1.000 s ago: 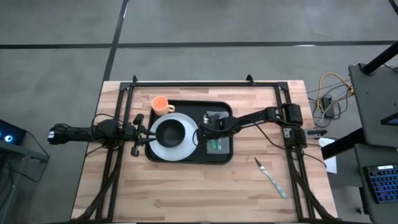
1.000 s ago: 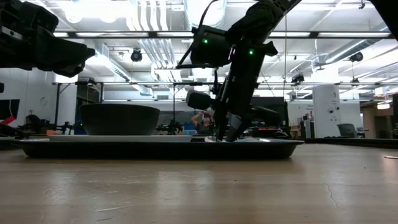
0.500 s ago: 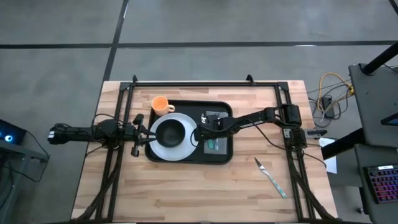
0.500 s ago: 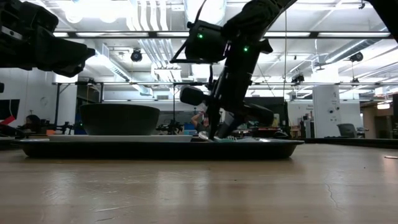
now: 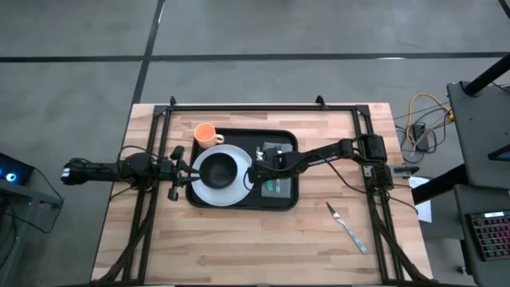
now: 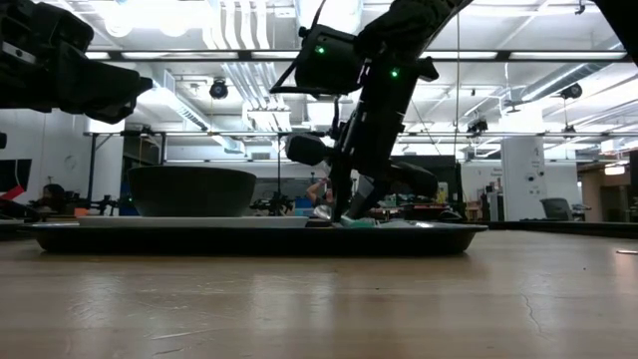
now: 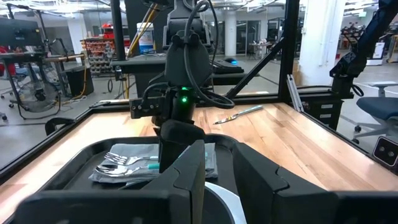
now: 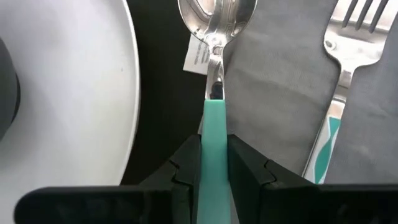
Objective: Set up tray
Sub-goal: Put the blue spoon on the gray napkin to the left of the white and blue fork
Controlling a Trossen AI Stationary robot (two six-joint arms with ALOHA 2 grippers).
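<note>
Tray [image 5: 239, 202] sits near table centre, long side across, flat on the wooden table [image 5: 239, 247]. On its left half: white plate [image 5: 209, 194] carrying a black bowl [image 5: 220, 168]; orange cup [image 5: 205, 133] stands at the tray's far left corner, whether on the rim or just off it I cannot tell. On the right half: grey napkin [image 8: 280, 81] with a fork [image 8: 339, 56] already laid on it. Right gripper [image 8: 214, 171] is low over the tray between plate and napkin, fingers clamped on the teal handle of a spoon [image 8: 216, 37]; spoon bowl points away from the wrist and lies at the napkin's edge next to a small white tag [image 8: 198, 56]. Low view shows the spoon tip at or just above the tray floor; contact not certain. Left gripper [image 7: 214, 180] waits at the tray's left edge, level with the plate, fingers parted a little, holding nothing. A knife [image 5: 347, 228] with a teal handle lies on bare wood, well apart from the tray, to its right and nearer the front edge. Judgement: setup well advanced: plate, bowl, napkin, fork placed; spoon in mid-placement, not released; knife looks to be the remaining piece.
</note>
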